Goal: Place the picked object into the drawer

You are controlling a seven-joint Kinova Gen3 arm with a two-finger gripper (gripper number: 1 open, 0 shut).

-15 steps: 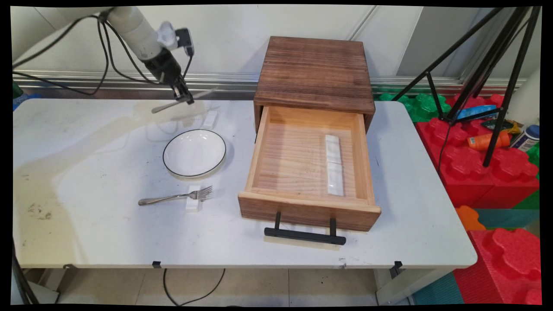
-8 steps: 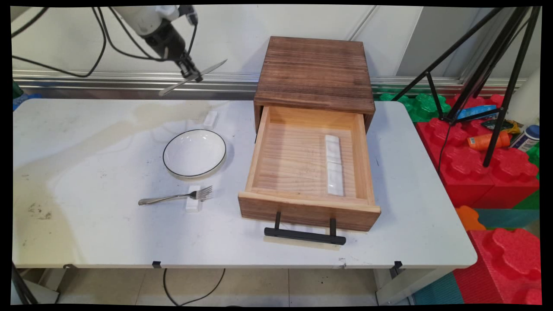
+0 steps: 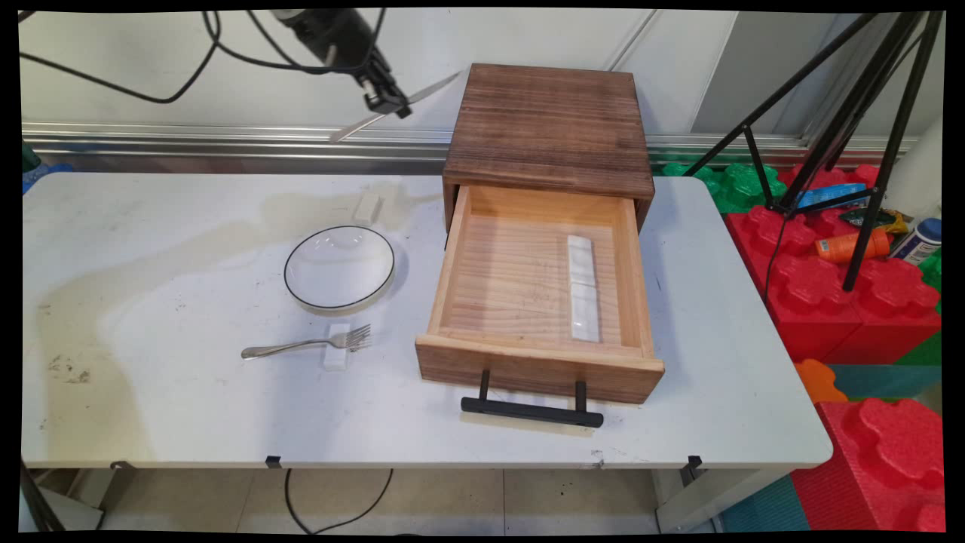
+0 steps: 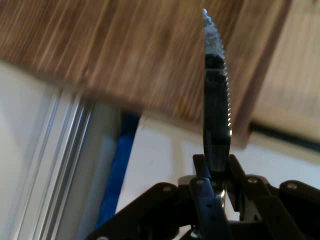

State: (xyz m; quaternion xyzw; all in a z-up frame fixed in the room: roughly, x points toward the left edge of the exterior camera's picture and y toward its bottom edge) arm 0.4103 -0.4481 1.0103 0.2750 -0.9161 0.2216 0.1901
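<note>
Gripper (image 3: 390,102) high beside wooden cabinet (image 3: 549,128), angled down, clamped on knife (image 4: 216,105)

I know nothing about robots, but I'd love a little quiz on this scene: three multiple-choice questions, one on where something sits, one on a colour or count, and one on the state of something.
1. Where does the fork lie?
A. inside the drawer
B. on the table, nearer the camera than the plate
C. on top of the wooden cabinet

2. What colour is the plate's rim?
A. black
B. red
C. gold

3. What is the end effector doing?
A. hanging open and empty
B. resting on the plate
C. shut on a knife in the air

Answers:
1. B: the fork rests across a small white rest, on the table just in front of the plate.
2. A: a thin black line rings the white plate.
3. C: the hand view shows the serrated knife clamped between the fingers, held high beside the wooden cabinet.
</note>
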